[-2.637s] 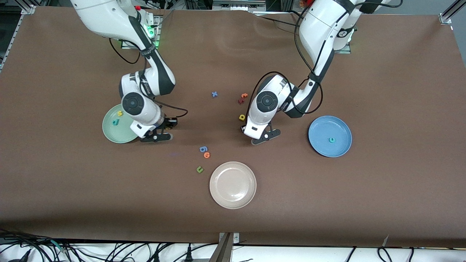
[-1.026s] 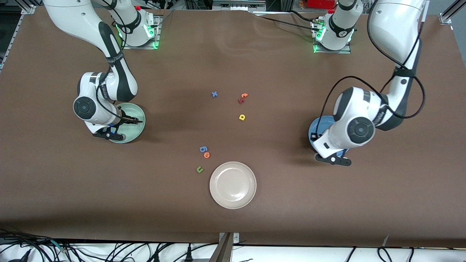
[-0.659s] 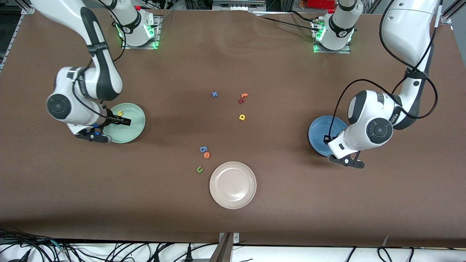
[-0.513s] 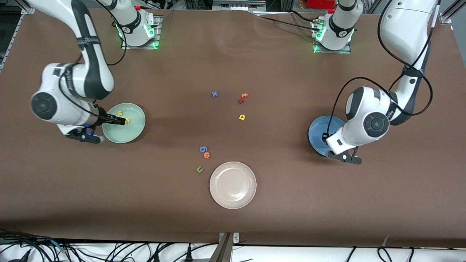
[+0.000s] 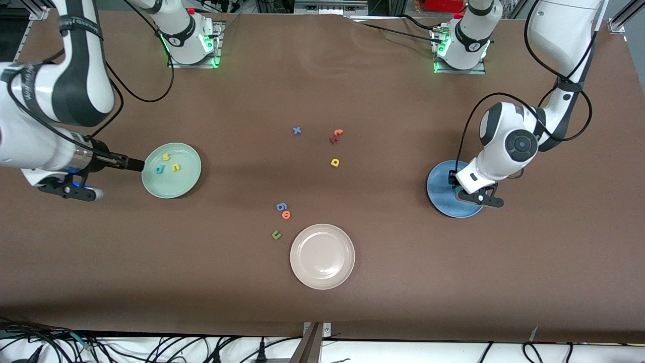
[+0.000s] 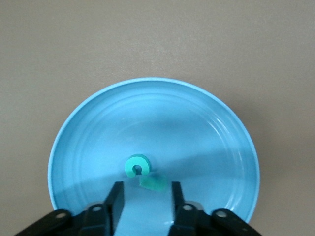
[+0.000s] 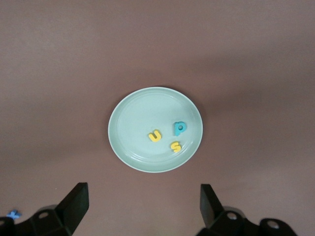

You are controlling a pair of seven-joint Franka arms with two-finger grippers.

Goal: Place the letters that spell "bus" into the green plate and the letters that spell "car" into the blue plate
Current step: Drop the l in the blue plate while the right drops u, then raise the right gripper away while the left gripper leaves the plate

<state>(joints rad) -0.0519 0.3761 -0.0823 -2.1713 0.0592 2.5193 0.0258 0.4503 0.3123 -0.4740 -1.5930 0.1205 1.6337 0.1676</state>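
We find the right gripper point(image 7: 142, 209) up in the air, just off the rim of the green plate point(image 5: 189, 182) toward the right arm's end of the table, fingers spread wide and empty; below it in that plate lie the yellow "u" point(image 7: 155, 135), the teal-blue "b" point(image 7: 179, 128) and the yellow "s" point(image 7: 175, 146), close together; the left gripper point(image 6: 146, 204) hangs low over the blue plate point(image 6: 206, 128), jaws parted and holding nothing; just ahead of its fingertips the teal "c" point(image 6: 136, 165) lies in that plate with the teal "r" point(image 6: 153, 183) touching it; the yellow "a" point(image 5: 335, 162) sits on the table well apart from both hands, near mid-table.
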